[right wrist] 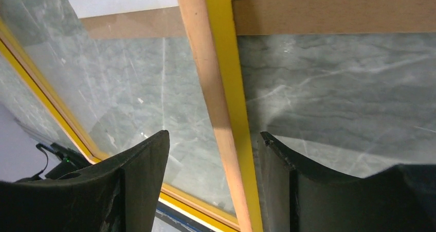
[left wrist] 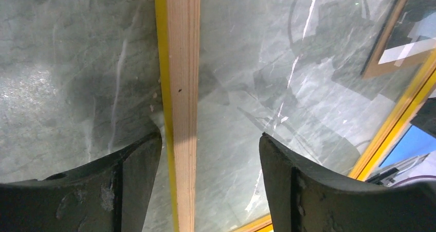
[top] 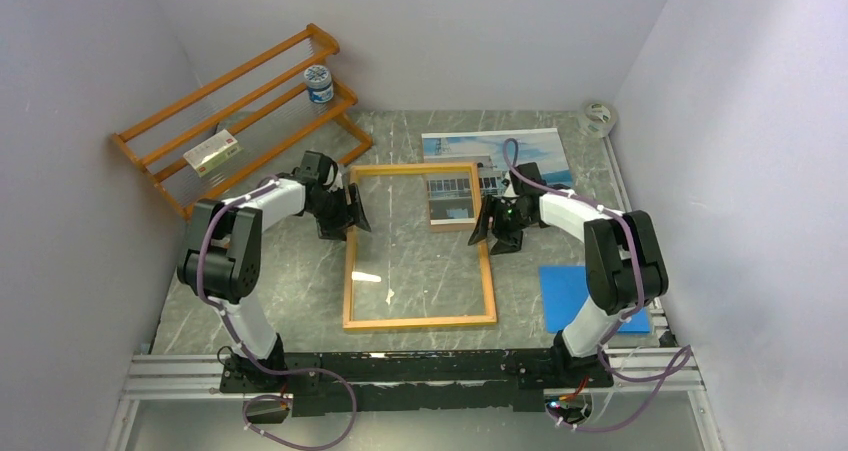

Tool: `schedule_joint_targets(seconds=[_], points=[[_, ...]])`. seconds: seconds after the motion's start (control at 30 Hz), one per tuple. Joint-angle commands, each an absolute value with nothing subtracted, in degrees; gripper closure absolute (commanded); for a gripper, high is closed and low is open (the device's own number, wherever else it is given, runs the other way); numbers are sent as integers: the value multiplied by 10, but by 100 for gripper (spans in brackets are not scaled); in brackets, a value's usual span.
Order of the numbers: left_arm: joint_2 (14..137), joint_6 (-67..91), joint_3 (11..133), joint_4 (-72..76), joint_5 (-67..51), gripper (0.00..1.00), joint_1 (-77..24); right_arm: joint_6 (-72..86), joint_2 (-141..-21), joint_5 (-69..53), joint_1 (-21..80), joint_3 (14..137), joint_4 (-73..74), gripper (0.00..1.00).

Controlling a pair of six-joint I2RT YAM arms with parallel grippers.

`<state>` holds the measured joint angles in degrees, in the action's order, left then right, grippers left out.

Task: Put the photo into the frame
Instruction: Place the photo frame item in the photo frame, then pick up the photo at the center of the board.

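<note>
Top view: high, looking down, whole table (top: 310,291).
Wrist views: close, downward, opposite rails of frame (left wrist: 182,62) (right wrist: 216,88).
Shared: frame interior.

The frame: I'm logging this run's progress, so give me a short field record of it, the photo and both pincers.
frame: lying flat at centre, pane clear, no photo fitted
photo: picture side up at far right, partly under the frame's far right corner
left pincer: open, fingers either side of the frame's left rail
right pincer: open, fingers either side of the frame's right rail
held items: none
task status: photo not yet in the frame
</note>
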<state>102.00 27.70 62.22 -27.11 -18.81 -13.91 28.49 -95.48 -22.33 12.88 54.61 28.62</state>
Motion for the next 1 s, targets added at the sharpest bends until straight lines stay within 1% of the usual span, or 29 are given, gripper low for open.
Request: schedule_joint_targets(seconds=[0.0,0.13,0.2,0.33,0.47,0.6,0.73,0.87,0.97], points=[[1007,303,588,-262,-224,24,-129,268,-968,-273,144,549,259,33],[993,315,568,-245,-245,26,-125,269,-957,-319,157,541,239,36],[985,314,565,-250,-241,26,-125,274,-951,-306,157,545,251,36],[956,293,583,-290,-169,25,-122,296,-930,-165,140,567,293,35],[935,274,619,-328,-113,23,-121,325,-893,-66,85,577,307,33],[924,266,642,-338,-103,20,-121,343,-853,27,32,576,293,30],[919,264,655,-336,-117,20,-121,368,-845,61,-40,574,271,25],[922,262,682,-319,-176,22,-123,397,-862,41,-112,575,237,26],[939,277,711,-279,-239,24,-136,411,-878,11,-146,573,203,29]])
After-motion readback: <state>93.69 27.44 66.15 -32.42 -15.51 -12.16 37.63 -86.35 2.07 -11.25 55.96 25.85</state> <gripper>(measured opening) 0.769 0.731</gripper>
